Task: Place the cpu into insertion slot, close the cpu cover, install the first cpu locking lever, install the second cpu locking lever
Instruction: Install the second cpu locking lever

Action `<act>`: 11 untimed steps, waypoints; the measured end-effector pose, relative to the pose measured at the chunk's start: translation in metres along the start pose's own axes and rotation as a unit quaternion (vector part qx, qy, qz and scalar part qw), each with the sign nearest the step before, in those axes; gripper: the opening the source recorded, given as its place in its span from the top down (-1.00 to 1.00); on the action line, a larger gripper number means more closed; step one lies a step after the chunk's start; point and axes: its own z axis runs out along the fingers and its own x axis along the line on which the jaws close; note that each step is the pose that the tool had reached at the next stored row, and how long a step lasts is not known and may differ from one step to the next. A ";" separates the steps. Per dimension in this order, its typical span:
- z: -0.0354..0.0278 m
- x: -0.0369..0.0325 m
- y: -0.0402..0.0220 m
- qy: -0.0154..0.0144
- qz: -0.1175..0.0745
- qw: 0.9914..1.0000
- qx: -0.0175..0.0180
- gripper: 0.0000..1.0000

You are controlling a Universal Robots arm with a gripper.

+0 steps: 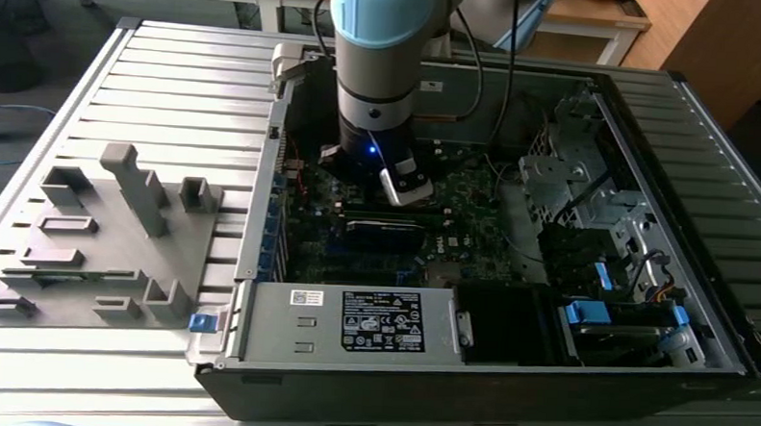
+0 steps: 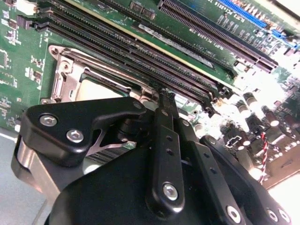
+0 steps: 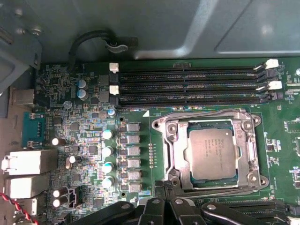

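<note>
**A:** Exterior view first. The gripper (image 1: 408,183) was low inside the case (image 1: 285,348), over the board (image 1: 474,193). The grey rack (image 1: 109,249) sat out at 9 o'clock from the case, close beside it. No chip detail from there, and I couldn't tell how the jaws stood.

**B:** Did the second wrist view help?

**A:** A bit. It looked past the black linkage and caught a corner of the cpu (image 2: 101,89), with the cover (image 2: 63,77) lying round it. The gripper's tip was right by the cover's edge, just beside the RAM slots (image 2: 140,47). Touching or not, no idea. Jaw state still a can't-tell.

**B:** And the first wrist view?

**A:** That was the one with the full picture. The cpu was seated flat in the slot (image 3: 211,124) and the cover was down as a frame around it, which neither other view showed. Nothing was in the gripper as far as I saw.

**B:** So the lever stage?

**A:** My guess, yeah. Chip and cover looked done. I couldn't tell whether either lever was latched. Pushing one would need a careful press at the cover's edge, clear of the chip.
</note>
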 end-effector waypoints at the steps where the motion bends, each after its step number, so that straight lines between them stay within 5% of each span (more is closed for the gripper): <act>1: -0.0009 -0.0001 0.0003 0.000 0.000 1.000 0.000 0.79; 11: -0.0227 -0.0011 0.0038 0.000 0.000 1.000 0.000 0.79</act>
